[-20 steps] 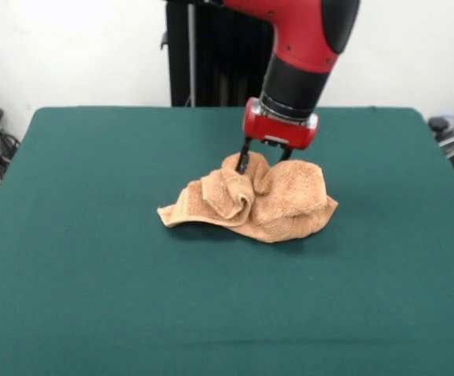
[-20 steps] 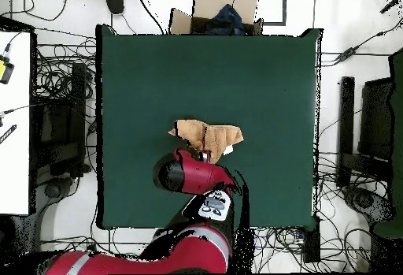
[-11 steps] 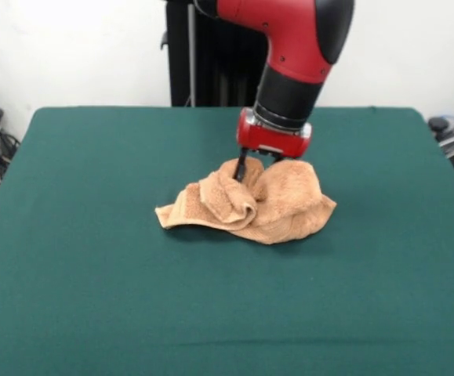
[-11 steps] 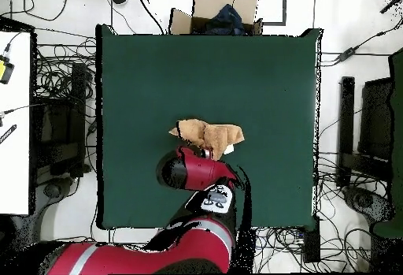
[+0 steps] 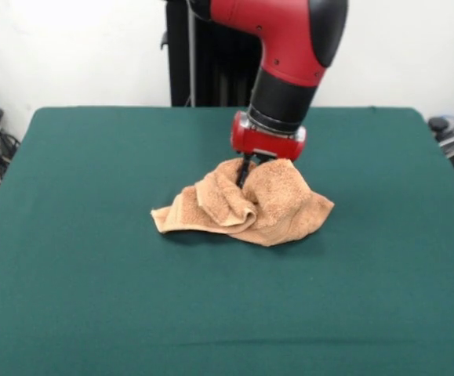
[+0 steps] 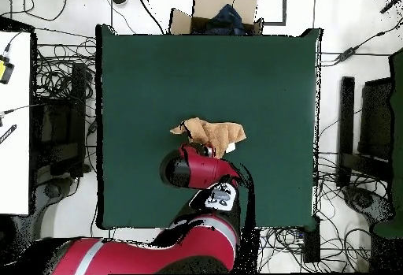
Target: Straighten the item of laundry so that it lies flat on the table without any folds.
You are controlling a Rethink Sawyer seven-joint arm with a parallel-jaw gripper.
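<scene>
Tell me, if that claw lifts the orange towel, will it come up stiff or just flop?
Probably flop: the towel lies bunched in soft folds and rolls on the table, so the free parts would likely hang and drape. Its fluffy pile should give the gripper decent grip, not slip. It looks light, so a push would more likely wrinkle it than slide it whole.

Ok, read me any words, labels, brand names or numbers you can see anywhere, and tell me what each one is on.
None can be read: no text shows on the crumpled orange-tan terry-cloth towel, the dark green felt-topped table or the red and black robot arm.
A pale patch on the arm in the overhead view is too blurred to read.
</scene>
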